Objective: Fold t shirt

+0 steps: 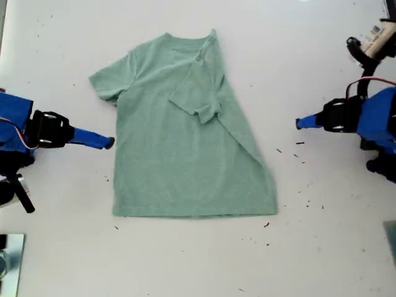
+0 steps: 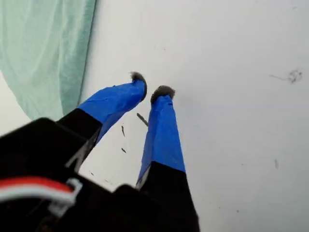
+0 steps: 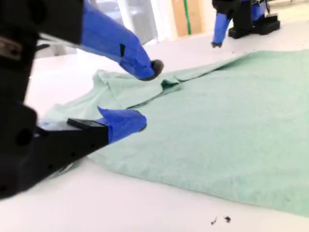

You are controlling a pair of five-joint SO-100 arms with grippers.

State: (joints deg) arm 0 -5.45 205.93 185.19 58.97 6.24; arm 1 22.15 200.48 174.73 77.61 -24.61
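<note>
White desk surface (image 1: 185, 260) fills the exterior view, scattered with small dark specks (image 1: 291, 154), most of them toward that view's right. The t shirt (image 1: 179, 154) lies flat near the middle of the desk, its long axis running from the round neck at the exterior view's top to the straight hem at the bottom. One side of it, on the exterior view's right, is folded inward along a slanting line, so that its sleeve (image 1: 199, 99) rests on the chest; the other sleeve (image 1: 111, 80) still spreads out toward the exterior view's left. The first gripper (image 2: 150, 91) sits over bare desk off the shirt's folded side, at the exterior view's right, well apart from the cloth; its blue-taped fingers (image 2: 161, 130) stand a narrow gap apart with nothing between them. The second gripper (image 3: 145, 96) is at the exterior view's left, its jaws partly open and empty, the lower fingertip just at the shirt's side edge and the upper one raised above the cloth. Whether the lower finger touches the fabric cannot be told.
</note>
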